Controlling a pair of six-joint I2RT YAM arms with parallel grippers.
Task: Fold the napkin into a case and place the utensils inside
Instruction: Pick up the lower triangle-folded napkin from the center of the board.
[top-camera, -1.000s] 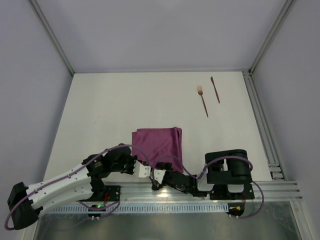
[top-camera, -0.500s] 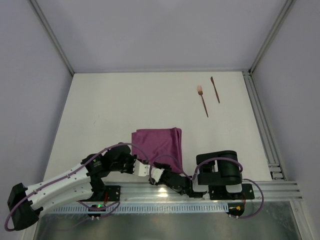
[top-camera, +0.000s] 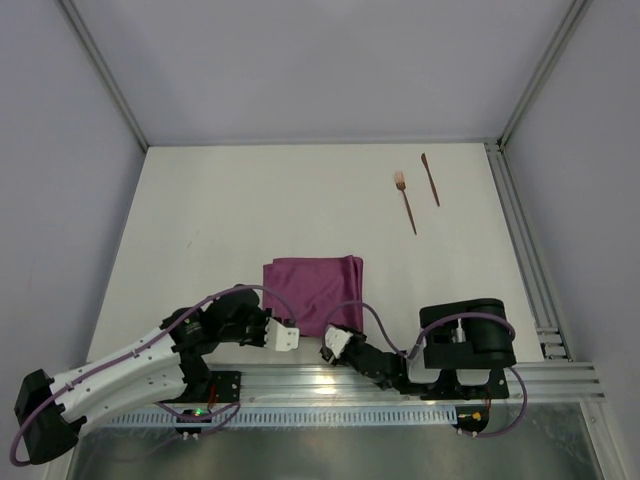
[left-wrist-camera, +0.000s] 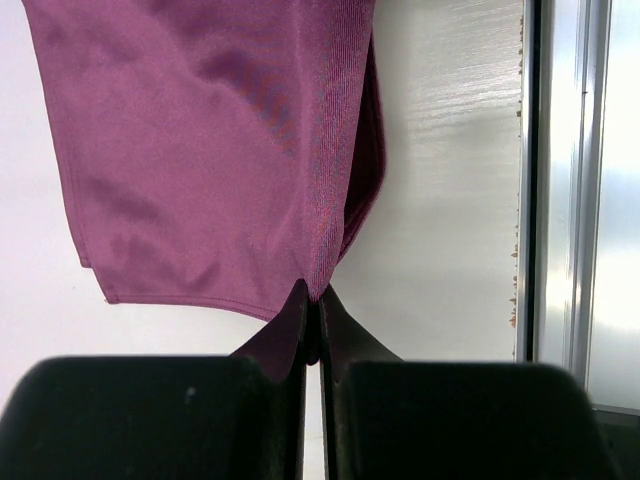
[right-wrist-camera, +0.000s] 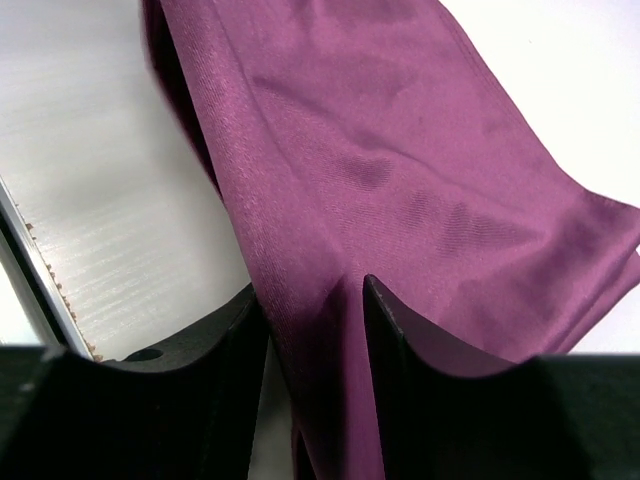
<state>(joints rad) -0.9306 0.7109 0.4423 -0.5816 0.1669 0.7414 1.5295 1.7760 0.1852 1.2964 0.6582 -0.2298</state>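
Observation:
The magenta napkin (top-camera: 313, 288) lies folded into a rough square on the white table, near the front edge. My left gripper (top-camera: 283, 337) is shut on its near left edge; the left wrist view shows the jaws (left-wrist-camera: 312, 297) pinching a fold of the cloth (left-wrist-camera: 220, 150). My right gripper (top-camera: 338, 343) is at the near right corner. Its fingers (right-wrist-camera: 312, 290) stand apart with the cloth (right-wrist-camera: 400, 150) running between them. The copper fork (top-camera: 405, 200) and knife (top-camera: 430, 180) lie side by side at the far right, away from both grippers.
A metal rail (top-camera: 400, 382) runs along the table's front edge just behind both grippers. A slotted rail (top-camera: 520, 240) lines the right side. Grey walls enclose the table on three sides.
My right gripper has moved right along the napkin's near edge, and its arm base has turned. The left gripper and the napkin have stayed put.

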